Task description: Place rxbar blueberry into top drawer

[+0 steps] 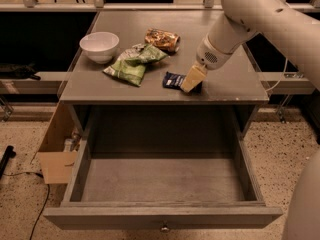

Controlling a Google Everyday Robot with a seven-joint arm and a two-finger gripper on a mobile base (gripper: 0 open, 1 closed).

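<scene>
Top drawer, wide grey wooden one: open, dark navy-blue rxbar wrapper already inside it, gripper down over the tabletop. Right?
No. Camera view: the wide grey wooden top drawer is open, but the flat navy-blue rxbar blueberry lies on the grey tabletop, at the gripper, not inside.

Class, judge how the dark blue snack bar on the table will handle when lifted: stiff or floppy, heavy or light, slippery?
The rxbar blueberry is small and lies flat, so it is probably light and fairly stiff. Its smooth-looking wrapper may slip. The tool sits near the middle of it.
</scene>
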